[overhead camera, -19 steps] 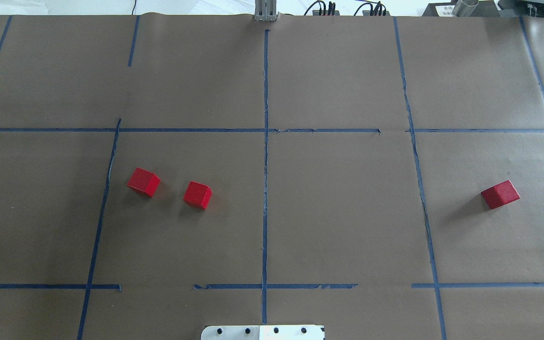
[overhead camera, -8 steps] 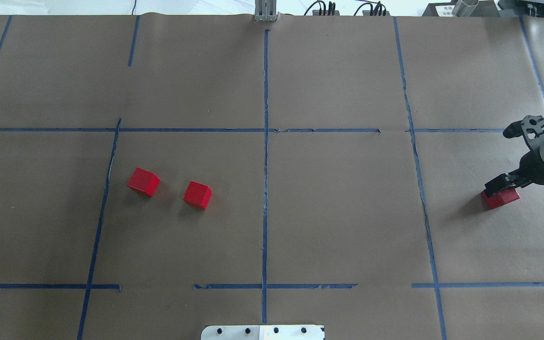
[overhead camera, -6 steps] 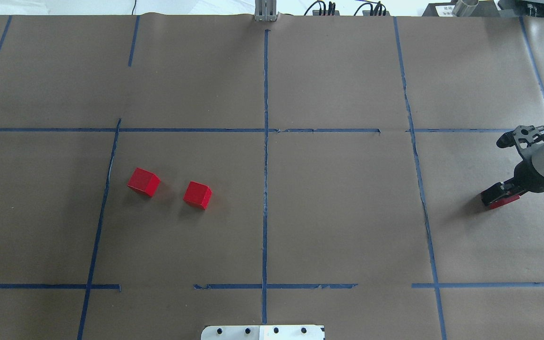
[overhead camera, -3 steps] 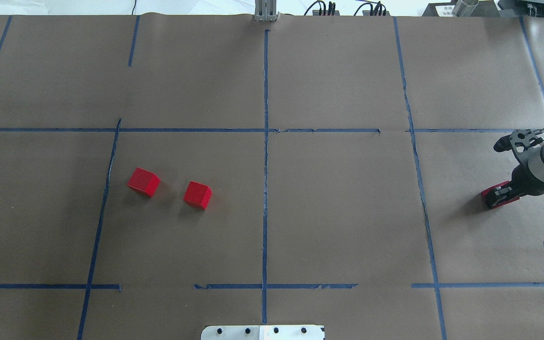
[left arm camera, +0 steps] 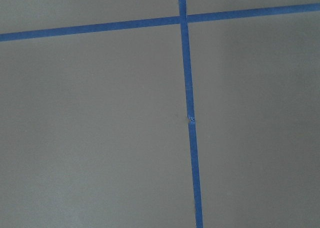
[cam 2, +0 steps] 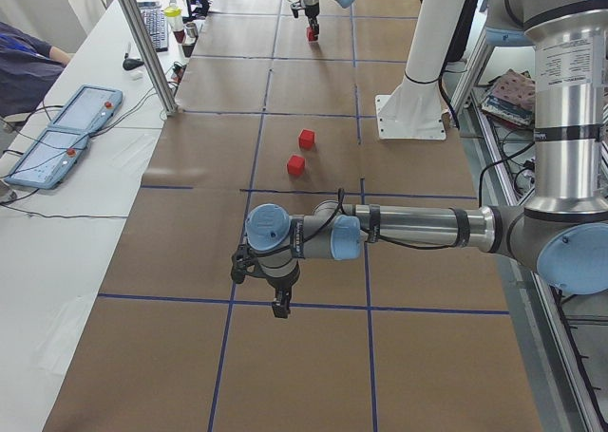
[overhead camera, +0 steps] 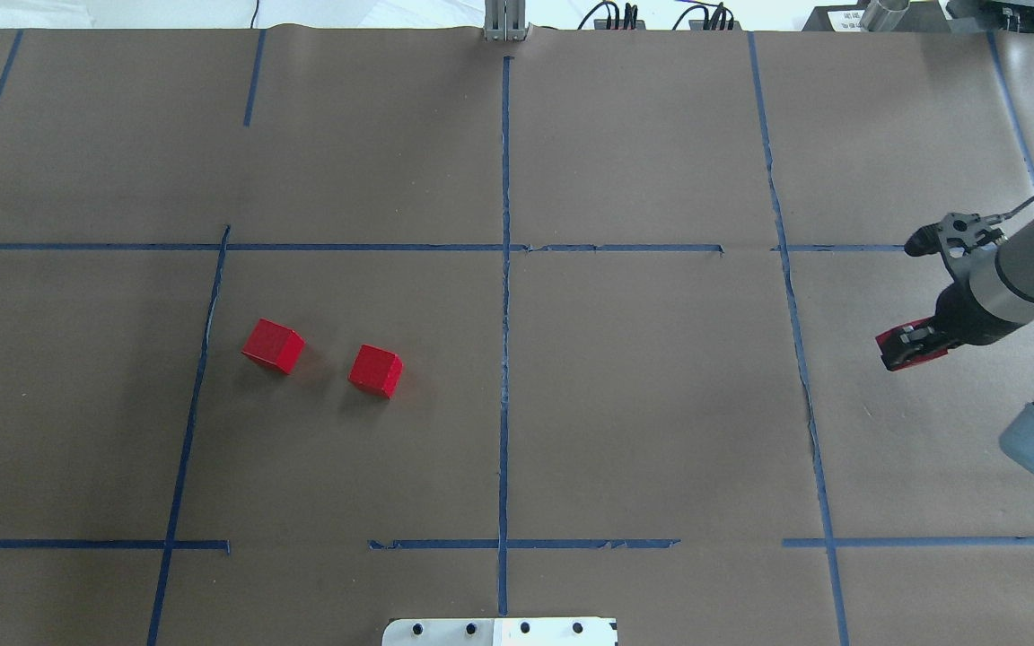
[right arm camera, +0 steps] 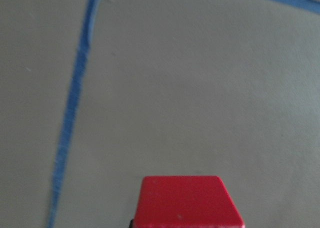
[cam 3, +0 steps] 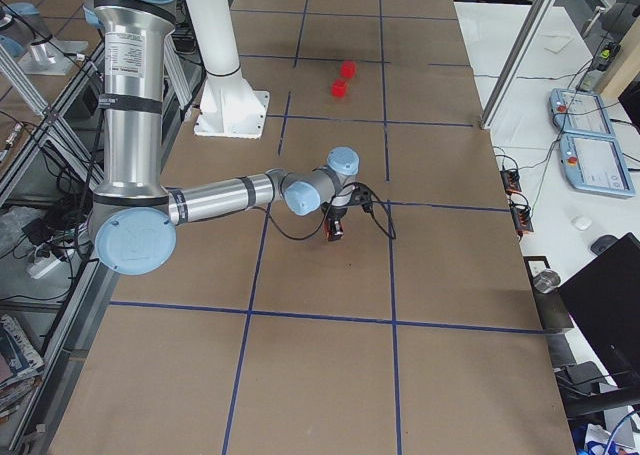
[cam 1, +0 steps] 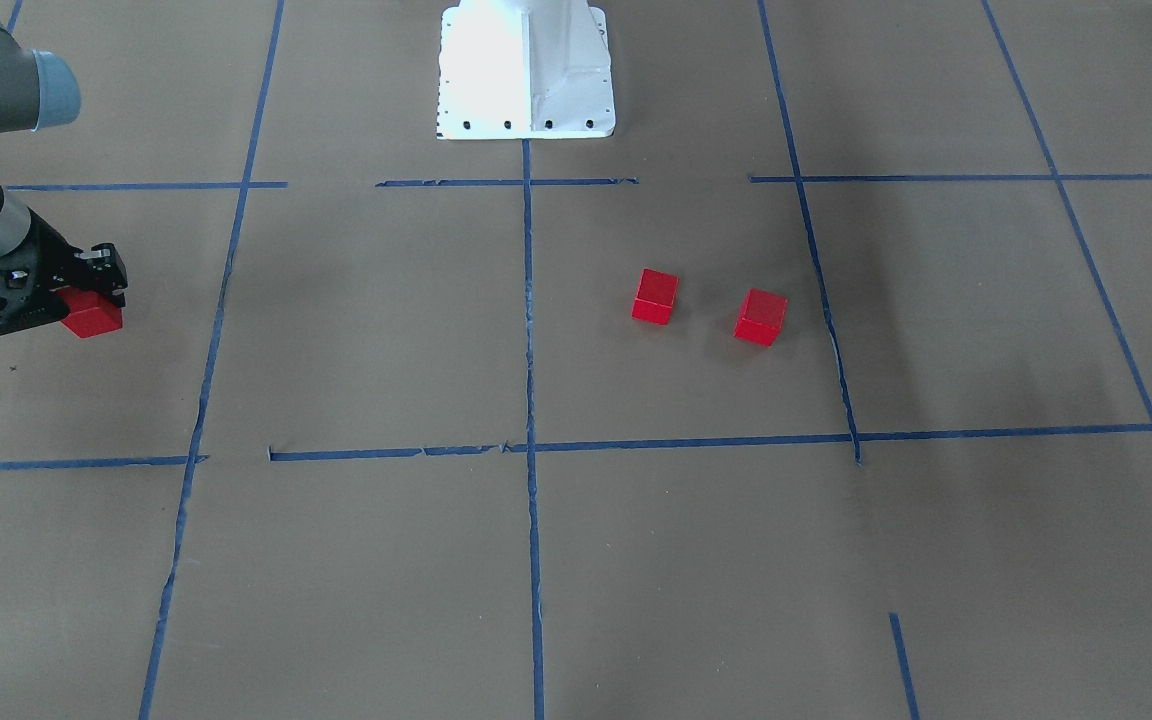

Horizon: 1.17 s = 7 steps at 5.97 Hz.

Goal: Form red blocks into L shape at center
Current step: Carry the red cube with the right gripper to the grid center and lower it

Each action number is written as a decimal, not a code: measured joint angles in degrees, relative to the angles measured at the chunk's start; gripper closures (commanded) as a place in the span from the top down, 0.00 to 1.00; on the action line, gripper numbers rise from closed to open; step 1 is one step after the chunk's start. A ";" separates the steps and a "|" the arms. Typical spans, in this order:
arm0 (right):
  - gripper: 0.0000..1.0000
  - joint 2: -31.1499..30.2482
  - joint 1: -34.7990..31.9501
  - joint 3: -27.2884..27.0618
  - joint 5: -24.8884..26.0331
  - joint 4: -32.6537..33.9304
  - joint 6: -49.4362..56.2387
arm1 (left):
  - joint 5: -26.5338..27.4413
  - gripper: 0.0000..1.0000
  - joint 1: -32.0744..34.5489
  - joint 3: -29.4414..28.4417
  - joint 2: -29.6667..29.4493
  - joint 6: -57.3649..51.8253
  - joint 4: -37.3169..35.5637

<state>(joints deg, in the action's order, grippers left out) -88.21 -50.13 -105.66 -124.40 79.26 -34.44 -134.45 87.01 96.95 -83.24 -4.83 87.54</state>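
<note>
R gripper clamped on red block 1, block betw. its fingers, in cell to robot's right of center. Block 2 & block 3 sit apart in center, left of tape line. L gripper: can't tell finger state.

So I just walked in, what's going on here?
The right claw is shut on one red block, holding it over the outer cell on the robot's right. The other two red blocks sit apart in the center cell, left of its tape line. The left claw hangs over bare paper.
</note>
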 measured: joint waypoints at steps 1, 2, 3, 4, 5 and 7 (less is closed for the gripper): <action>0.00 7.68 1.13 -2.06 0.01 8.34 -5.18 | 0.02 1.00 -0.03 0.00 0.00 0.00 0.00; 0.00 14.95 4.31 -2.52 0.30 13.51 -11.39 | -0.01 1.00 -0.07 0.00 0.00 0.00 0.06; 0.00 21.03 8.40 -1.48 1.57 15.36 -17.80 | -0.02 1.00 -0.08 0.00 0.00 0.00 0.14; 0.00 27.86 12.69 1.97 4.23 15.89 -24.38 | -0.02 1.00 -0.09 0.00 0.00 0.00 0.17; 0.00 34.22 16.28 7.04 7.06 15.83 -29.29 | -0.02 1.00 -0.09 0.00 0.00 0.00 0.18; 0.01 44.69 20.64 18.37 10.19 15.42 -34.52 | 0.02 1.00 -0.09 0.00 0.00 0.00 0.12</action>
<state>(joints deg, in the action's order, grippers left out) -43.52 -29.49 -87.30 -114.21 94.68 -68.96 -134.43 86.92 96.94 -83.23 -4.83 87.66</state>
